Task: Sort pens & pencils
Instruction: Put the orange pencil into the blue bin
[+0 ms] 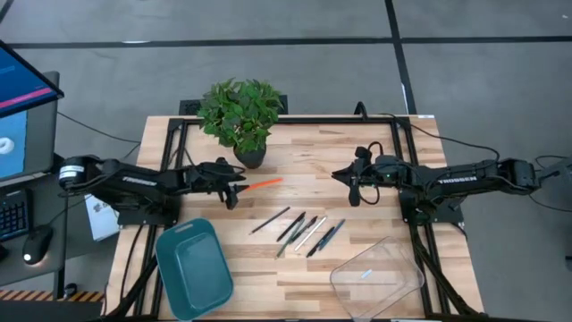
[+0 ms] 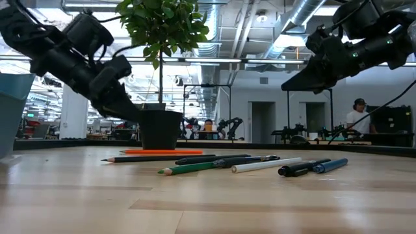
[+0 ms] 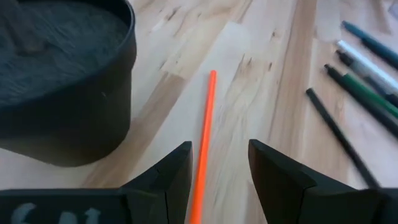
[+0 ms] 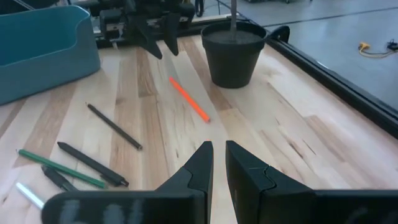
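A bright orange pencil (image 1: 262,185) lies flat on the wooden table beside the plant pot (image 1: 250,156). My left gripper (image 3: 217,149) hovers open over the pencil's near end, one finger on either side of the pencil (image 3: 208,112), and does not touch it. Several dark, green, whitish and blue pens and pencils (image 1: 299,231) lie loose mid-table. My right gripper (image 4: 219,149) hangs shut above the table's right half, nothing between its fingers, pointing toward the orange pencil (image 4: 189,99).
A teal tray (image 1: 192,266) stands at the near left. A clear container (image 1: 375,277) at the near right holds one small pale stick. The black pot (image 3: 62,81) with its leafy plant stands close to the left gripper. Bare wood lies between the arms.
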